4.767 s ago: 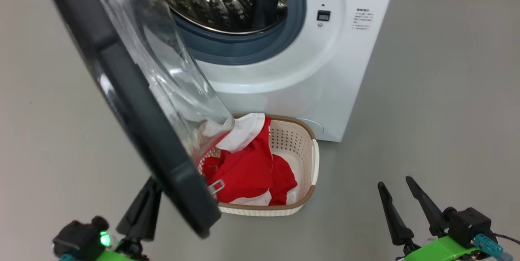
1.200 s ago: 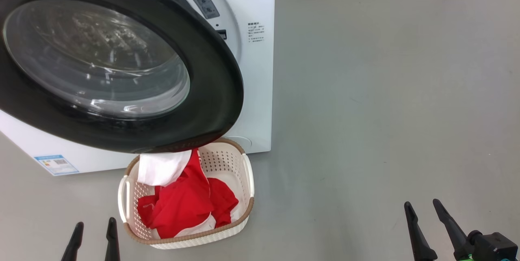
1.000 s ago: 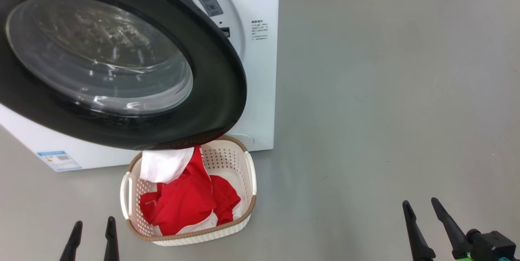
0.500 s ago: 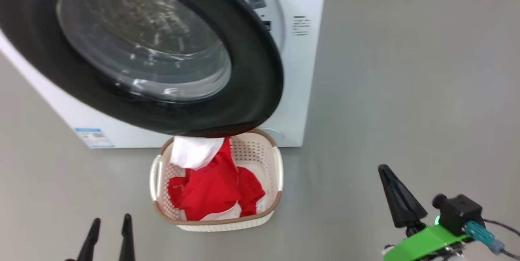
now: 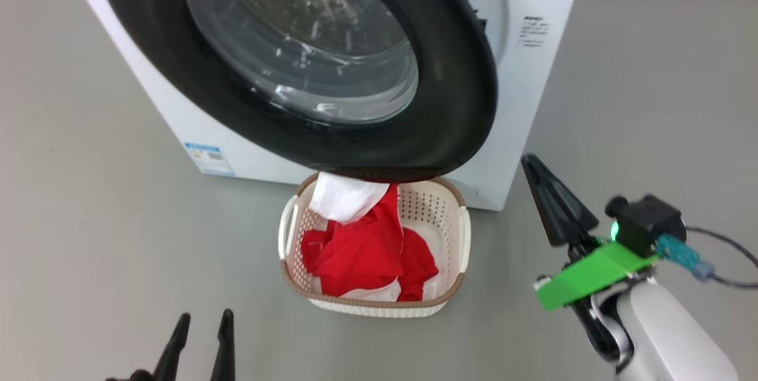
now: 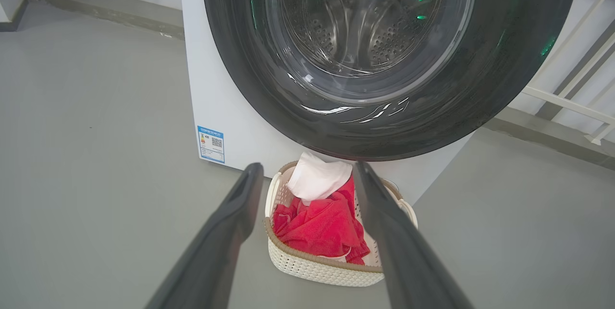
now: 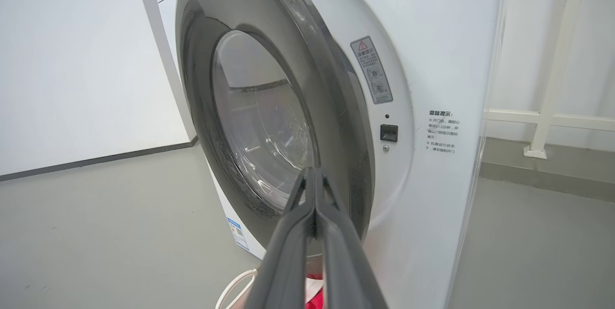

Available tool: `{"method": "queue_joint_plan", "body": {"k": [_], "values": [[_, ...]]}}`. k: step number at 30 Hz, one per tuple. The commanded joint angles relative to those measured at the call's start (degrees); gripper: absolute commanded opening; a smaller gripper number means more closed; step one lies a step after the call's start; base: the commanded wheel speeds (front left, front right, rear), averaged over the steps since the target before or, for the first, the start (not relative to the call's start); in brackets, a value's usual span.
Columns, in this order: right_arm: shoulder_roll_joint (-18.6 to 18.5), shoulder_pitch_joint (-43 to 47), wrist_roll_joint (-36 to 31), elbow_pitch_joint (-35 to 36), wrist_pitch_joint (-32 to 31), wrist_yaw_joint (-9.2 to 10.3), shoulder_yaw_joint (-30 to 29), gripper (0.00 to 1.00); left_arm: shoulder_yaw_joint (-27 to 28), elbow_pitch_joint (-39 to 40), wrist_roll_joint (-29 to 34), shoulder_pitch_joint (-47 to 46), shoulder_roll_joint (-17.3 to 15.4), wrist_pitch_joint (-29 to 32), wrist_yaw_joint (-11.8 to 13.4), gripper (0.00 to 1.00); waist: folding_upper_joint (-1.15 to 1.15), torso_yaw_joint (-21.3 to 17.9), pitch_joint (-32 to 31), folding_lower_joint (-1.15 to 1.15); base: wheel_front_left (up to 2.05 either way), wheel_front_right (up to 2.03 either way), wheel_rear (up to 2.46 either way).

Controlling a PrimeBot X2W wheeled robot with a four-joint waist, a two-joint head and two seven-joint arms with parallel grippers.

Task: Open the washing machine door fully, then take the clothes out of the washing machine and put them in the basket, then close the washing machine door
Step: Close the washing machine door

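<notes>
Clothes (image 5: 361, 250) lay in the basket (image 5: 379, 307) at 6 o'clock, beneath a door (image 5: 450, 102) that seemed slightly ajar. The right hand (image 5: 533, 167), pinched shut and empty, aimed at its rim from 4 o'clock; closing likely needed a firm push. The left hand (image 5: 204, 319) hung open at 7.

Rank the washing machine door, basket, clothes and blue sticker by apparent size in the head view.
1. washing machine door, though it stands nearer the camera
2. basket
3. clothes, lying inside it
4. blue sticker on the washing machine
</notes>
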State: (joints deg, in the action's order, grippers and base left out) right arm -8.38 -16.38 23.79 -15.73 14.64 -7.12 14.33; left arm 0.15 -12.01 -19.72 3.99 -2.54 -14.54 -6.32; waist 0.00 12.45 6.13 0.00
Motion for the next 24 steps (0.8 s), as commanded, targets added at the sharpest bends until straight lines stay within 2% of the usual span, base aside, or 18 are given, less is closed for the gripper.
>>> {"method": "queue_joint_plan", "body": {"k": [1,10,24], "values": [[-0.1,-2.9,0.5,0.5,0.4,-0.36,1.7,0.0,1.3,1.0,-0.5,-2.9,-0.3,-0.5,0.4,1.0,0.0,1.9,2.0,0.0,0.0,0.0,0.0],[-0.4,-11.4,0.3,-4.3,0.4,-0.36,0.8,0.0,-1.3,0.8,-2.4,-6.7,-0.3,-0.5,0.5,1.0,0.0,4.5,7.7,0.0,0.0,0.0,0.0],[-2.7,-21.1,-0.5,-6.1,0.4,-0.36,-0.6,0.0,-5.0,0.7,-5.4,-13.3,-0.3,-0.5,0.3,1.0,0.0,7.4,17.4,0.0,0.0,0.0,0.0]]}}
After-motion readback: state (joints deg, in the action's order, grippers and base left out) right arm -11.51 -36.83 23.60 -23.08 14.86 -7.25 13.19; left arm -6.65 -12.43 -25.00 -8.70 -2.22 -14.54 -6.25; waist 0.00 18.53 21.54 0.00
